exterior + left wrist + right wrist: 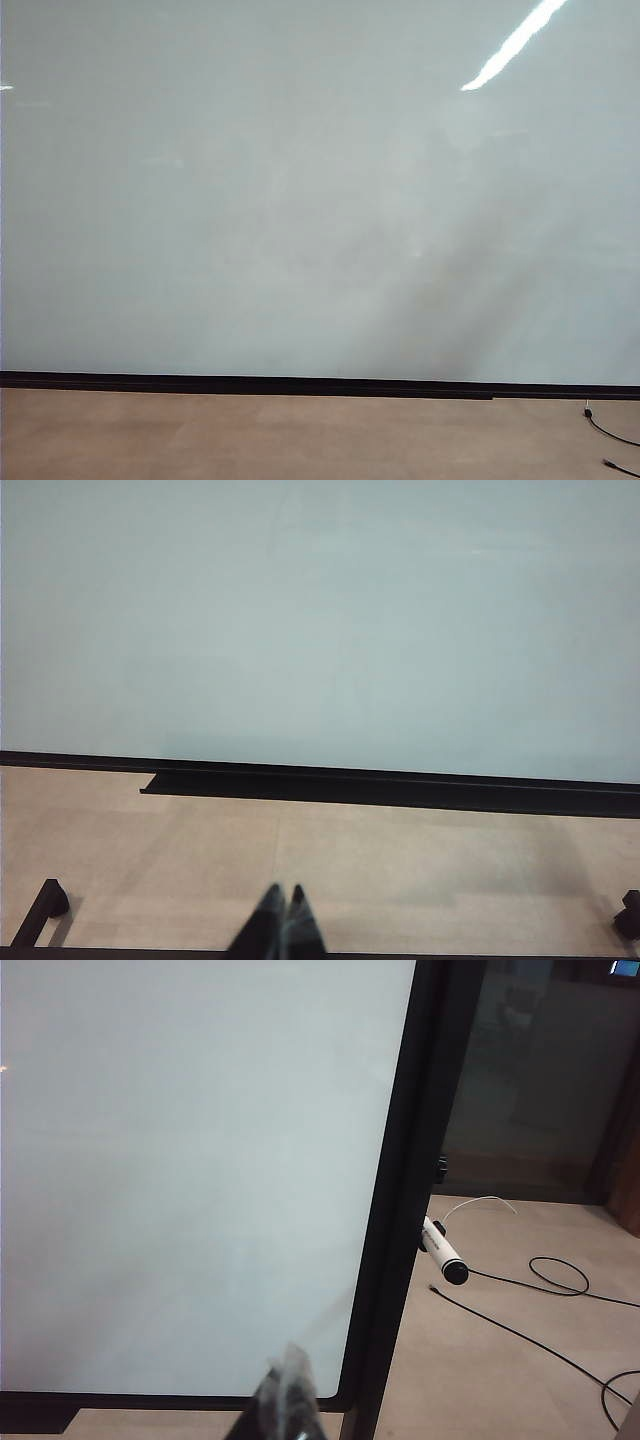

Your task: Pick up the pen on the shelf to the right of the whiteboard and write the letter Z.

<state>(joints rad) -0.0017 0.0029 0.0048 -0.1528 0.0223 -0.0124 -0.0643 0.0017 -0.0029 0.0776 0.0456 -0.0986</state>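
The pen [443,1252] sticks out past the whiteboard [190,1160]'s right edge, butt end towards the camera, up and ahead of the empty, pinched-shut right gripper [288,1392]. Right arm's clearly nearer; the left gripper [283,920] is closed and empty too, facing the board's bottom edge.

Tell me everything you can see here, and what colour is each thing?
whiteboard: one, pale grey-white, black-edged, blank, fills most of each view
pen: one, white with dark end, just beyond the board's right edge, untouched
cables: several, black, plus a thin white one, on the floor right of the board
floor: tan, below the board
left claw: one, dark, shut, holding nothing, back from the board
right claw: one, dark, shut, holding nothing, near the board's right edge
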